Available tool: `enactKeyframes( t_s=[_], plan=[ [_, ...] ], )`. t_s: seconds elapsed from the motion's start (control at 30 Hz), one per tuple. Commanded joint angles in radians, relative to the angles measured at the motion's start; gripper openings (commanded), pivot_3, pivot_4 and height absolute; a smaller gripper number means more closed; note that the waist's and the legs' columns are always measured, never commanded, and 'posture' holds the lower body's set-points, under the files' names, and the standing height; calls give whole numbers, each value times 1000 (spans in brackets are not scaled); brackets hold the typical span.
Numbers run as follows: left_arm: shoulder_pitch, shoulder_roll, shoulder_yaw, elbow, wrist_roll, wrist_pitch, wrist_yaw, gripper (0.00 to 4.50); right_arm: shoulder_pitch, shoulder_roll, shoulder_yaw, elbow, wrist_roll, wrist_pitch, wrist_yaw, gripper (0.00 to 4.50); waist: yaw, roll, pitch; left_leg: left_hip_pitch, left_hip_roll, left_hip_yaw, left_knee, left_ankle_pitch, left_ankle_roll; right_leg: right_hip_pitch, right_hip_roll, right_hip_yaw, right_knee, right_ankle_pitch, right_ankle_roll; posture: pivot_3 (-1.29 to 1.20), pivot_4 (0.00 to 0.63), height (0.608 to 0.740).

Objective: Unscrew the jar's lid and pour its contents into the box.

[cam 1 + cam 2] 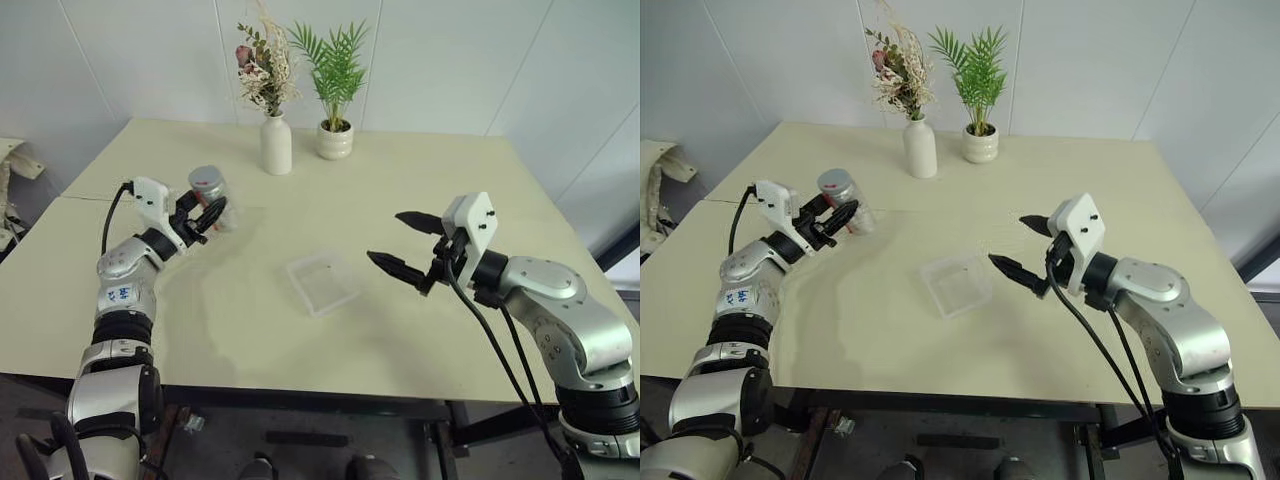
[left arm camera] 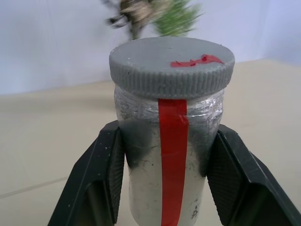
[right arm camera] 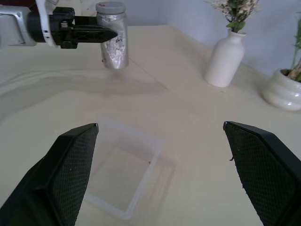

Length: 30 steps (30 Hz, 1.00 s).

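Left hand is grasping the jar, lid on; right hand spread wide just beside the box. Unscrewing and pouring remain.

Left hand raised, fingers clamped — right hand raised, fingers spread wide.

Cream table, clear box, vase, pot
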Motion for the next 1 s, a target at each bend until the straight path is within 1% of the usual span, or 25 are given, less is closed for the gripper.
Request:
enactKeyframes(
  t_s=[0.03,0.13,0.2,0.3,0.47,0.7,1.0],
  plan=[
    [-13,8,-49,-148,-57,124,-147,2067,-64,27,-16,-57,22,33,-63,4500,0,0,0,0,0,0,0,0,0,0,0,0,0,0,0,0,150,740],
    [-11,13,-116,-226,-60,225,-248,2067,-130,84,-1,-72,41,97,-135,4500,-1,0,0,0,0,-1,0,0,0,0,0,0,0,0,0,0,150,740],
    [-10,9,-124,-251,-65,251,-271,2067,-151,104,3,-76,46,121,-157,4500,-1,0,0,0,0,0,0,0,0,0,0,0,1,0,0,0,150,740],
    [-25,-10,-173,-293,-76,309,-354,2067,-203,178,49,-78,62,195,-220,4500,0,0,0,0,1,-1,0,0,0,-1,0,0,1,0,-1,0,150,740],
    [-50,-34,-220,-313,-74,374,-416,2067,-213,235,108,-73,40,193,-230,4500,1,1,0,0,0,-1,0,0,0,-1,0,0,1,-1,-1,0,150,740],
    [-66,-80,-229,-324,-69,344,-426,2067,-233,263,140,-32,33,192,-224,4500,0,1,0,-1,0,-1,0,0,0,-1,0,0,1,-1,-1,0,150,740],
    [-68,-86,-277,-333,-15,268,-444,2067,-267,274,192,54,-14,172,-202,4500,1,1,1,-1,1,-1,0,0,0,-2,1,0,1,-1,-1,0,150,740]
  ],
)
